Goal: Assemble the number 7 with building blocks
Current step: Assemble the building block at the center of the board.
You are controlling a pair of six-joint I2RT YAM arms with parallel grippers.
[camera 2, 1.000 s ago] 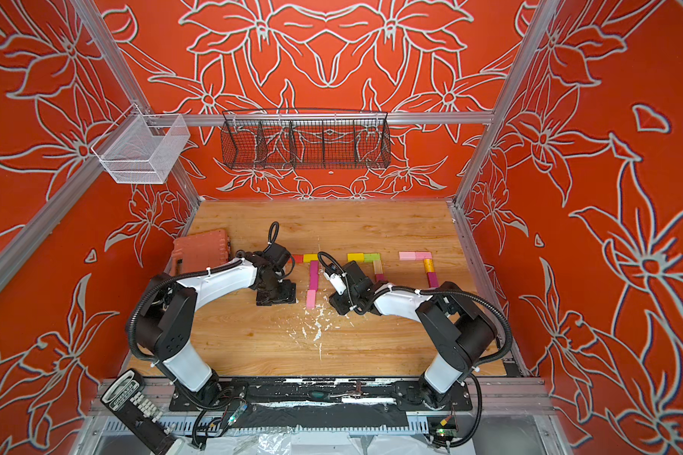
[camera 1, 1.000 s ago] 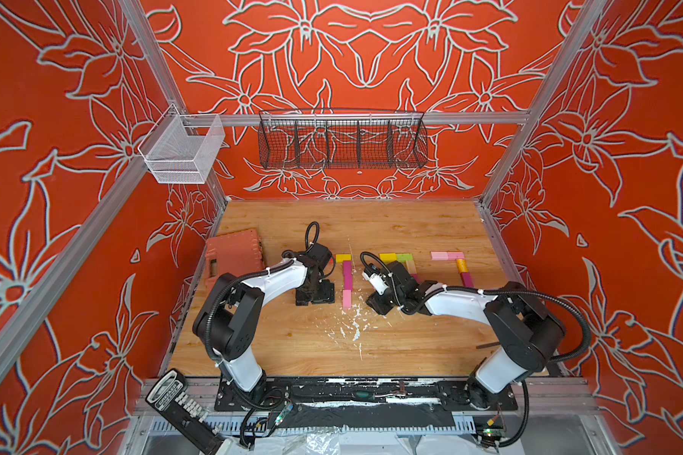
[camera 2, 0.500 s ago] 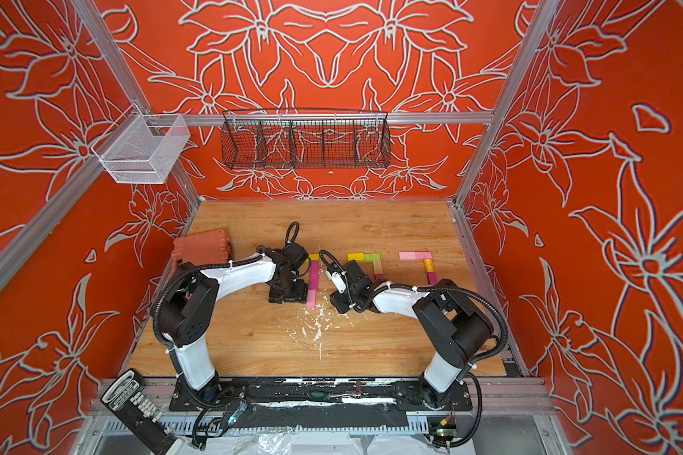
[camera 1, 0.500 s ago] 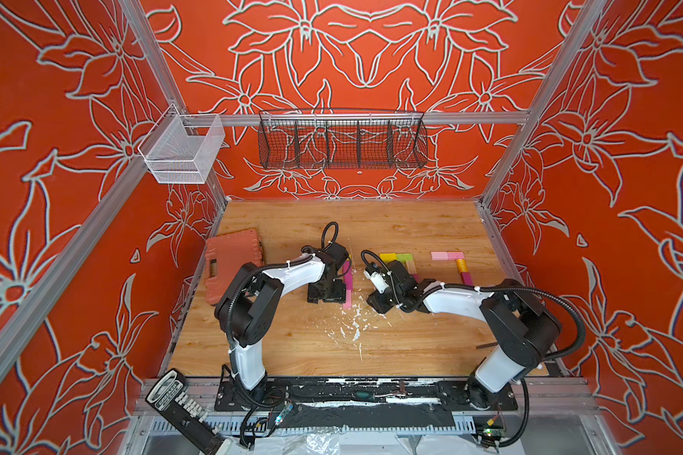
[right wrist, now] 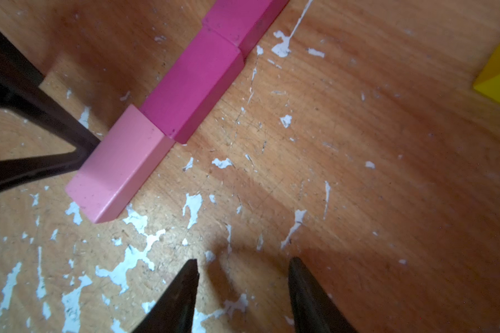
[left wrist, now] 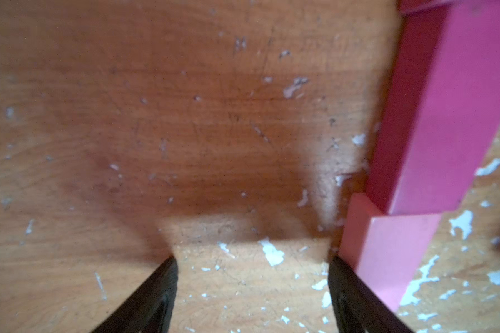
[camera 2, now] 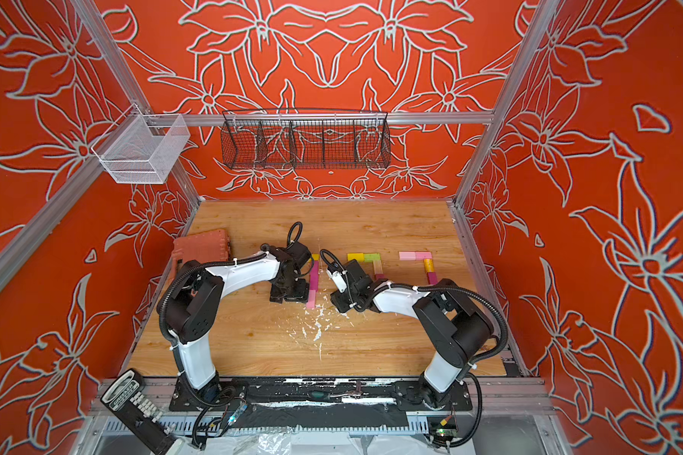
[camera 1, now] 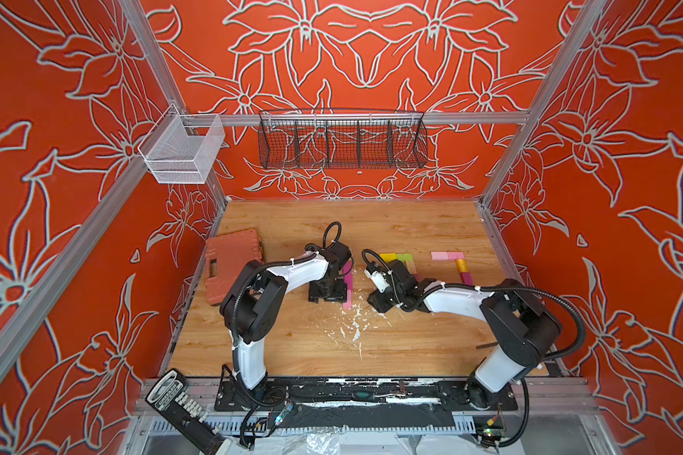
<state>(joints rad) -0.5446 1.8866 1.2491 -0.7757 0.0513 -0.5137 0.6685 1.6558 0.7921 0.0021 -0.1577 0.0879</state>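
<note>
My left gripper [left wrist: 251,261], splayed and empty, touches the light pink block [left wrist: 387,248] (right gripper [right wrist: 243,262] gapes empty too); I should nudge it gently sideways.

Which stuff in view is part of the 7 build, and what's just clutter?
For the job:
- magenta blocks
- light pink block at the end of their row
- yellow block and green block
- pink-topped figure

Lying about:
- tool case
- black wire basket on the back rail
- white mesh basket
</note>
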